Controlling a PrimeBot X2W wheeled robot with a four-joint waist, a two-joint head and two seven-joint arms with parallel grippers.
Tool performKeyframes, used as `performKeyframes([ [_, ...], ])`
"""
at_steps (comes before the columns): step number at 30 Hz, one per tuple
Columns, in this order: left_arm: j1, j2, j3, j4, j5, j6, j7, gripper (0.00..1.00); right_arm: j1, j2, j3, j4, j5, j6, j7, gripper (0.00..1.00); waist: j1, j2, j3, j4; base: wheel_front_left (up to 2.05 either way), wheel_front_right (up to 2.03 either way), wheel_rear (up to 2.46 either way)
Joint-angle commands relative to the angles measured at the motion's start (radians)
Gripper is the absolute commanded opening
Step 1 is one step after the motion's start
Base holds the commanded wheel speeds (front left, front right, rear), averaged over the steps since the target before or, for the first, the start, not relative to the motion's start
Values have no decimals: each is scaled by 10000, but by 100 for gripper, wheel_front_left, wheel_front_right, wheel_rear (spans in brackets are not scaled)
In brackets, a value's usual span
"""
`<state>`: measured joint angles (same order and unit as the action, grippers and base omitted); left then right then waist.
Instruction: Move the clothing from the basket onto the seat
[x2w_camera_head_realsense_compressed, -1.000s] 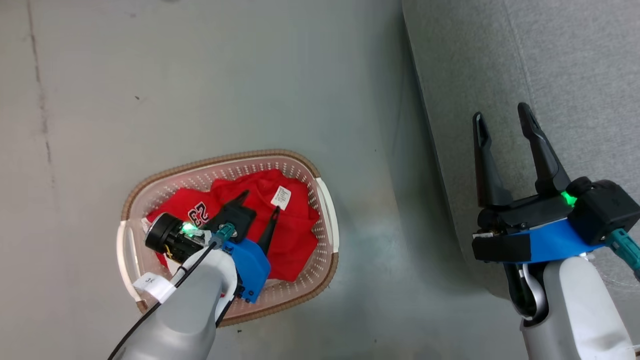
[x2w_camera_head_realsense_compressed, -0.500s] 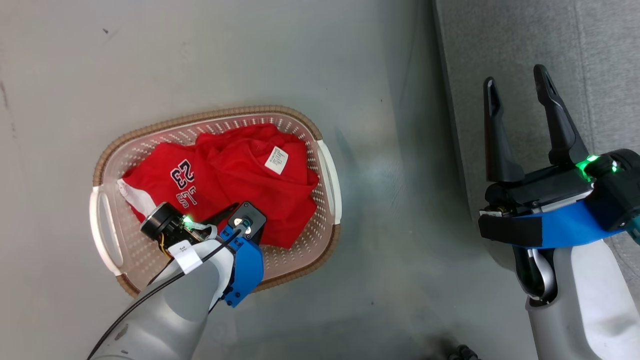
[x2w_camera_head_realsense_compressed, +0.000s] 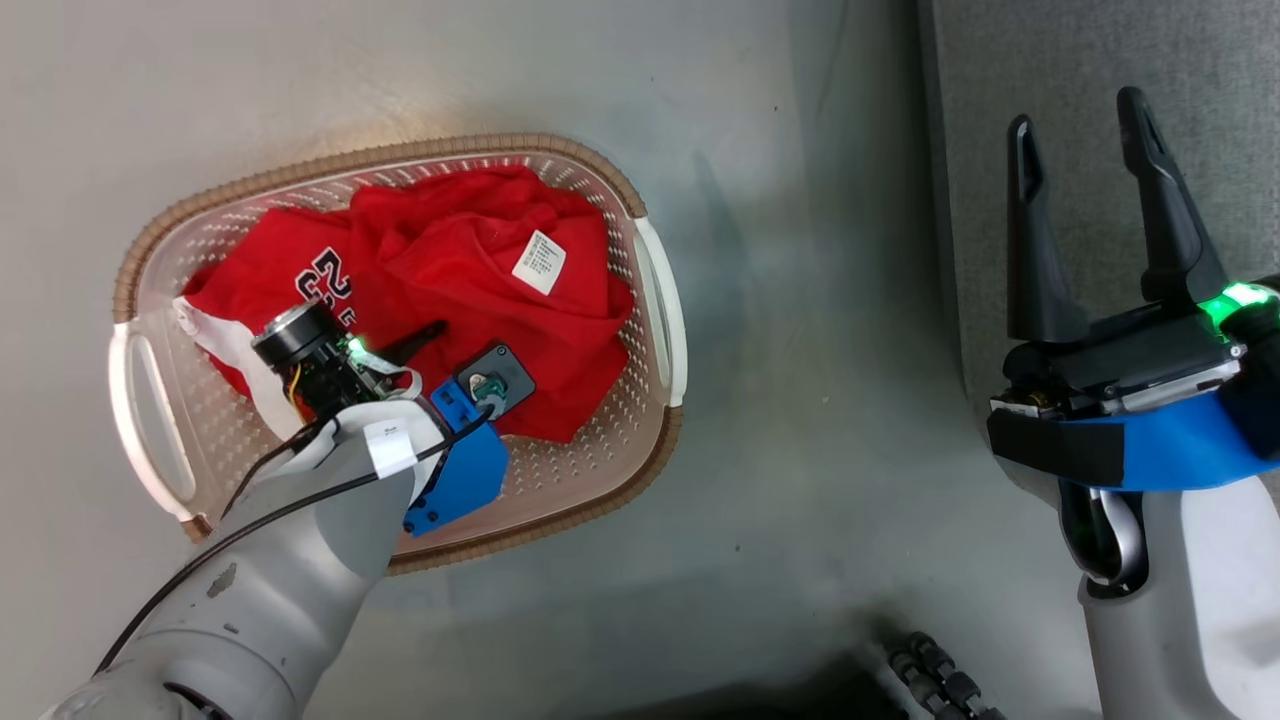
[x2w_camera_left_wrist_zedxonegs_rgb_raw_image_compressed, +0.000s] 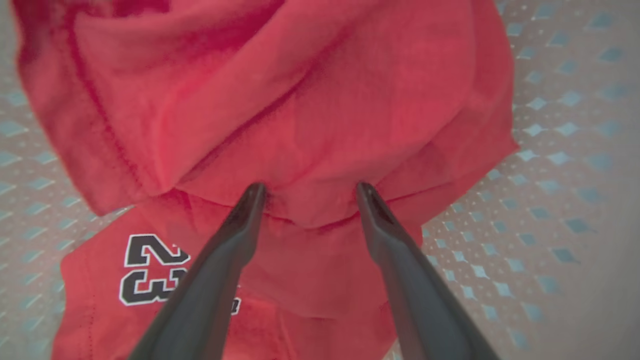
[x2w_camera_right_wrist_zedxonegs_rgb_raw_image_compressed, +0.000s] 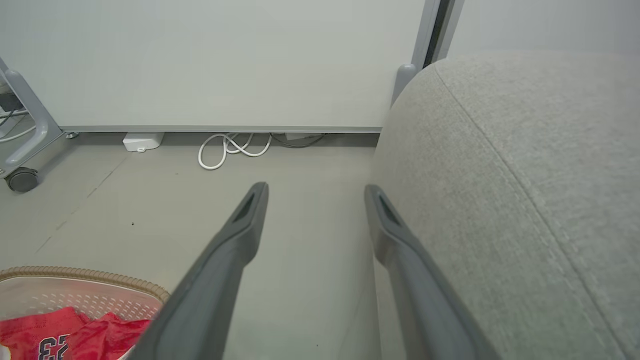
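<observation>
My left gripper (x2w_camera_left_wrist_zedxonegs_rgb_raw_image_compressed: 310, 192), fingers spread, is coming down toward the clothing (x2w_camera_left_wrist_zedxonegs_rgb_raw_image_compressed: 320, 100) in the basket (x2w_camera_head_realsense_compressed: 400, 160). Its tips are now above a red fold, perhaps only the upper garment. Closing should follow, I judge. My right gripper (x2w_camera_head_realsense_compressed: 1085, 140) waits spread by the seat (x2w_camera_head_realsense_compressed: 1100, 60).

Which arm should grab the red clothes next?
The left: the left gripper, open, is above the bright red fabric garments in the cream perforated plastic basket. The right gripper hovers open by the light-grey fabric seat.

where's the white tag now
In the head view's left half, the white tag lies atop the red fabric garment inside the cream perforated plastic basket.
</observation>
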<state>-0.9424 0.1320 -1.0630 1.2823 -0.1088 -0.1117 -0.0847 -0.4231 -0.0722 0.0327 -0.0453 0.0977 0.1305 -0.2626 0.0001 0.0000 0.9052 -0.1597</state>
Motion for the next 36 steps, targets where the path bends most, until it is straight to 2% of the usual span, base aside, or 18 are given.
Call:
performKeyframes([
  [1,-219,5,-97,19,82,44,29,100,-135,-39,-30,-85,-59,5,-35,100,-1,0,228,-44,0,0,0],
  [12,-785,-54,-511,67,274,167,518,100,-153,43,83,-695,-150,5,-35,100,-1,0,882,-248,0,0,0],
  [24,-1013,-309,-444,79,-113,243,2694,100,-70,73,174,-1346,-356,5,-35,100,-1,0,1216,-251,0,0,0],
  [27,-1138,-387,-443,77,-202,218,2938,100,-103,93,224,-1429,-364,5,-35,100,-1,0,1231,-283,0,0,0],
  [28,-1159,-408,-430,77,-248,213,2986,53,-116,99,232,-1439,-367,5,-35,100,-1,0,1233,-289,0,0,0],
  [29,-1173,-431,-423,77,-256,207,3042,12,-127,101,234,-1444,-366,5,-35,100,-1,0,1232,-296,0,0,0],
  [30,-1178,-451,-429,76,-294,199,3073,0,-146,104,231,-1435,-362,5,-35,100,-1,0,1226,-301,0,0,0],
  [36,-1082,-595,-507,73,-430,169,3209,0,-273,110,260,-1323,-364,5,-35,100,-1,0,1031,-273,0,0,0],
])
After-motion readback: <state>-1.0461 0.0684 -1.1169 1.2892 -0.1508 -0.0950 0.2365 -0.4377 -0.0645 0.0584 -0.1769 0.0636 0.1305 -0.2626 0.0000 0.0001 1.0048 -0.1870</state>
